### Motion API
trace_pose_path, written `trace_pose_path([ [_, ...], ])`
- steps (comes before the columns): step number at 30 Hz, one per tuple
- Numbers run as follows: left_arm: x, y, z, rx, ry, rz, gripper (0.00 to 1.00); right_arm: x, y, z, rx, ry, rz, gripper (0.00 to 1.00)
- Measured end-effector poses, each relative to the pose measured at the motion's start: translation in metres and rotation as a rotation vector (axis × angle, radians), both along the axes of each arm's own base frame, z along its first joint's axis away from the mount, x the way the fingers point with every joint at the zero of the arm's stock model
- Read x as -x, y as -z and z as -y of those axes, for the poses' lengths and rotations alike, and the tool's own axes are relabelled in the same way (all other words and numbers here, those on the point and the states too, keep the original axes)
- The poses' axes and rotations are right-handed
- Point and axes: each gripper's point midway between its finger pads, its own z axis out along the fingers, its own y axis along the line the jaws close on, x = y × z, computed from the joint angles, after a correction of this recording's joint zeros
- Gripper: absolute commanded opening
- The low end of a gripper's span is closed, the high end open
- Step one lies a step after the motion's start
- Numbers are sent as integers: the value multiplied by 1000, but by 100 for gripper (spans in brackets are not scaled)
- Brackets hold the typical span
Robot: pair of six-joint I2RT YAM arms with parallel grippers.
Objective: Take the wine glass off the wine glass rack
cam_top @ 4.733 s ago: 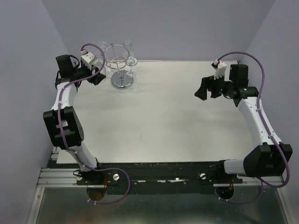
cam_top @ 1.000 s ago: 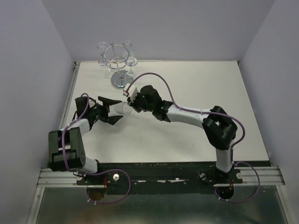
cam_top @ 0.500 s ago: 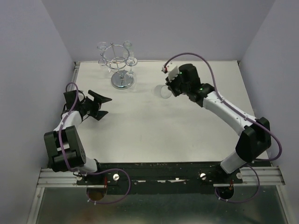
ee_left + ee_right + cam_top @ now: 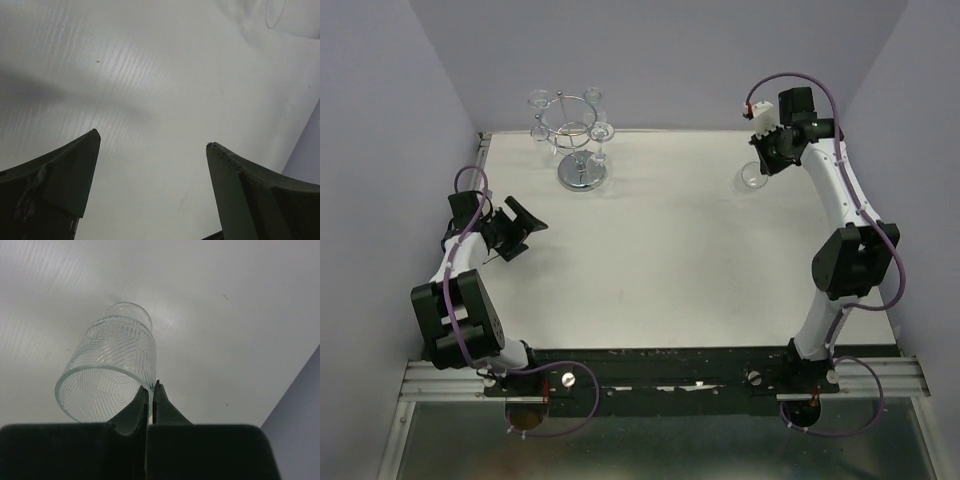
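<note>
Right wrist: right end effector (image 4: 151, 388) tight on wine glass (image 4: 112, 367) rim.

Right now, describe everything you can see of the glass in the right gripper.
The glass is clear, with slanted lines cut into its wall, a wide open rim and a narrower far end; it looks empty. The right gripper is shut on its rim, pinching the wall. Rim up toward the gripper, it is at the far right of the white table, well apart from the rack. Whether its base touches the table I cannot tell.
</note>
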Motion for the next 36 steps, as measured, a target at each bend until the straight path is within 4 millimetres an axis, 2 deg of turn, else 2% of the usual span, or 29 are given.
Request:
trace_pose_path([
  [3,3,4,-3,-33,16,-7,99,-3,33,16,12,36,-122,1],
  [8,7,8,-4,-64,42,-13,99,5,75,27,41,60,-274,1],
  [12,10,10,-4,-75,55,-16,99,1,78,30,43,68,-301,1],
  [18,18,14,-2,-77,62,-25,99,-25,69,48,37,110,-268,1],
  [22,20,16,-1,-76,64,-29,99,-35,80,58,43,134,-290,1],
  [27,20,16,-2,-80,68,-26,99,-40,96,62,51,140,-326,1],
  [36,20,16,-2,-87,74,-24,99,-37,97,61,58,140,-335,3],
])
